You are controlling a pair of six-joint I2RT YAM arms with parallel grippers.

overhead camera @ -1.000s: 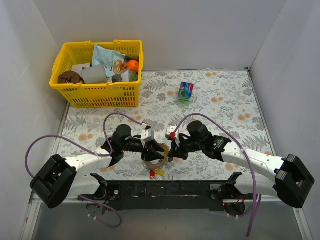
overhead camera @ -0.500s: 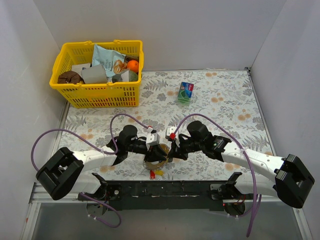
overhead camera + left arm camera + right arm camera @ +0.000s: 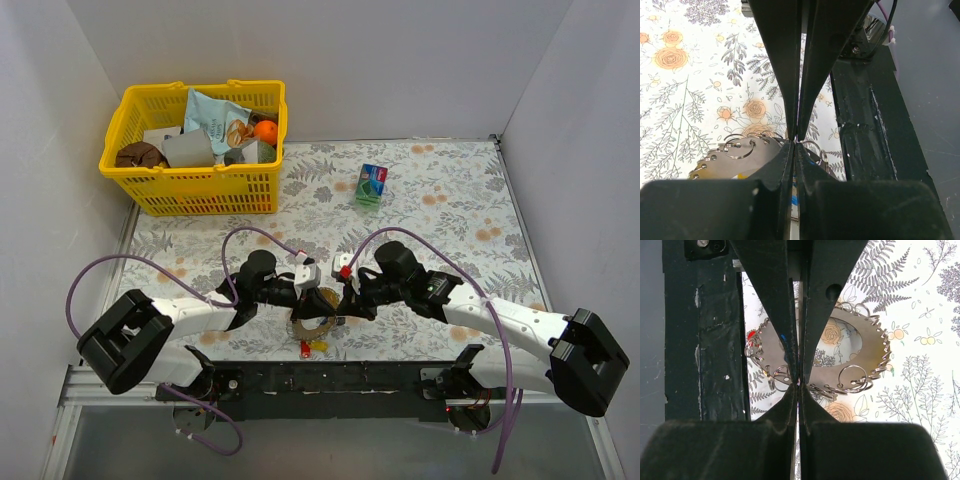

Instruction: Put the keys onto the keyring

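Note:
The keyring point(image 3: 297, 329) is a flat toothed silvery-gold ring at the near middle of the flowered table, with several small split rings on its rim. A red-tagged key point(image 3: 305, 349) and a yellow-tagged key point(image 3: 320, 345) lie at its near edge. My left gripper point(image 3: 318, 303) is shut at the ring's right rim. My right gripper point(image 3: 343, 308) is shut on its right rim. The left wrist view shows the keyring point(image 3: 735, 162) under the shut gripper point(image 3: 798, 140). The right wrist view shows the keyring point(image 3: 871, 349), a red tag point(image 3: 752, 335) and the shut gripper point(image 3: 799, 382).
A yellow basket point(image 3: 190, 190) full of groceries stands at the far left. A small green box point(image 3: 372, 184) stands at the far middle. The black base rail point(image 3: 330, 378) runs just in front of the keys at the near edge. White walls close in on both sides.
My left gripper has moved right and down onto the keyring's rim. The right gripper and the ring have hardly moved.

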